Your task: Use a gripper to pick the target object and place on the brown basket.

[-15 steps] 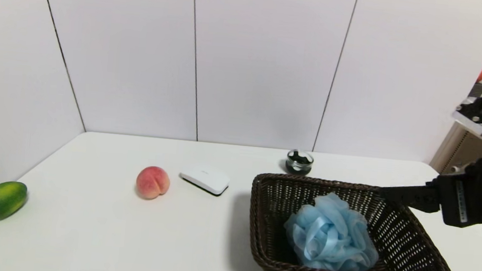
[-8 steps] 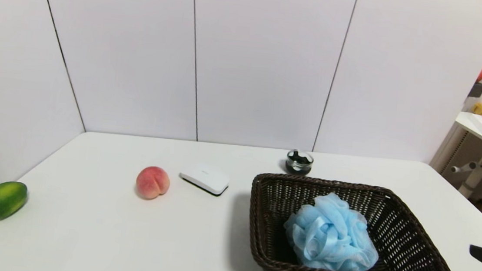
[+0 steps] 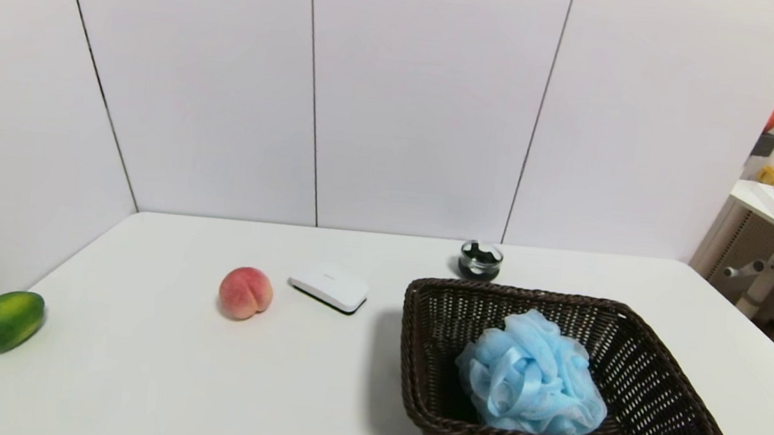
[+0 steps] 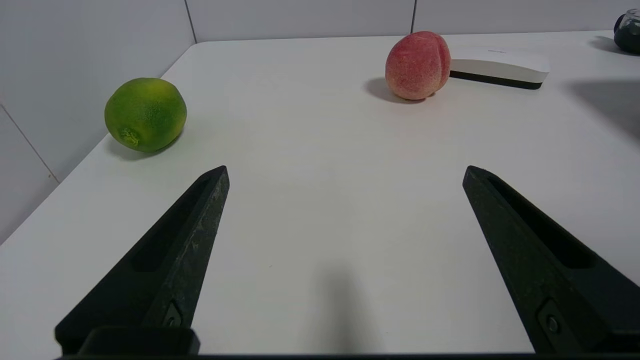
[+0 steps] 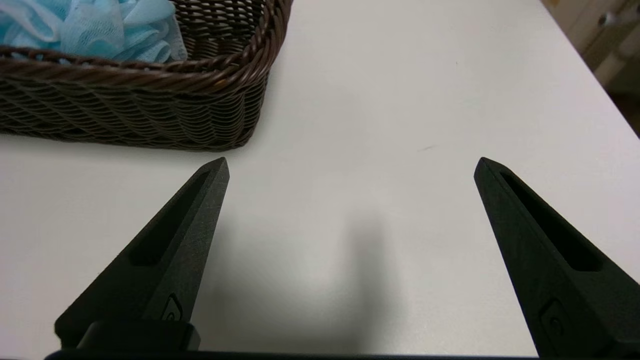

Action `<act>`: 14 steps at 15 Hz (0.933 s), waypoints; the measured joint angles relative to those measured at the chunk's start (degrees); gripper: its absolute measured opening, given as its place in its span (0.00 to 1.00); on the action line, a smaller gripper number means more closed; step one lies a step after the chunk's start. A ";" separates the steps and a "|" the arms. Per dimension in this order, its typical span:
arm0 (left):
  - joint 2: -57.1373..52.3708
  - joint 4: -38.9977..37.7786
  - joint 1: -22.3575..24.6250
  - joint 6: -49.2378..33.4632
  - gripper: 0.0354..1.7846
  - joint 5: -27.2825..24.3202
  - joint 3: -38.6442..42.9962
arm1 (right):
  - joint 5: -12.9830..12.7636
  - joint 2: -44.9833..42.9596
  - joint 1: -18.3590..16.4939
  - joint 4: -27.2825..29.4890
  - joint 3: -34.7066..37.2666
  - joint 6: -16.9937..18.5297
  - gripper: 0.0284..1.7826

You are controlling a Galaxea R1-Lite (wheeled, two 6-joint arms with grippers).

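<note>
The light-blue mesh bath puff [image 3: 531, 382] lies inside the brown woven basket [image 3: 666, 389] at the right of the table; part of it also shows in the right wrist view [image 5: 95, 27] behind the basket's rim [image 5: 150, 75]. No arm shows in the head view. My right gripper [image 5: 351, 162] is open and empty, low over bare table just outside the basket's near right corner. My left gripper [image 4: 345, 170] is open and empty over bare table at the near left.
A pink peach [image 3: 245, 293] and a white flat box [image 3: 329, 286] lie mid-table. A green fruit [image 3: 4, 321] sits at the far left edge by the wall. A small dark jar [image 3: 480, 260] stands behind the basket. The table's right edge [image 5: 600, 95] is near.
My right arm, above the basket's right side a second ago, has drawn back toward me and left the head view. The puff stays in the basket.
</note>
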 joint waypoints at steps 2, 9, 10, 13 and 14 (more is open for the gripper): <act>0.00 0.00 -0.02 -0.02 0.94 0.02 0.00 | 2.08 -6.45 0.00 -2.97 3.71 -0.60 0.95; 0.00 0.00 -0.02 -0.02 0.94 0.02 0.00 | 2.63 -14.17 0.00 -4.29 5.83 0.95 0.95; -0.02 0.00 -0.02 -0.05 0.94 0.02 0.00 | 2.77 -14.35 0.00 -4.33 5.85 0.91 0.95; -0.02 0.00 -0.02 -0.05 0.94 0.00 0.00 | 2.63 -14.46 0.00 -4.35 5.88 0.50 0.95; -0.02 0.00 -0.02 -0.02 0.94 0.00 0.00 | 2.66 -14.46 0.00 -4.43 5.88 0.34 0.95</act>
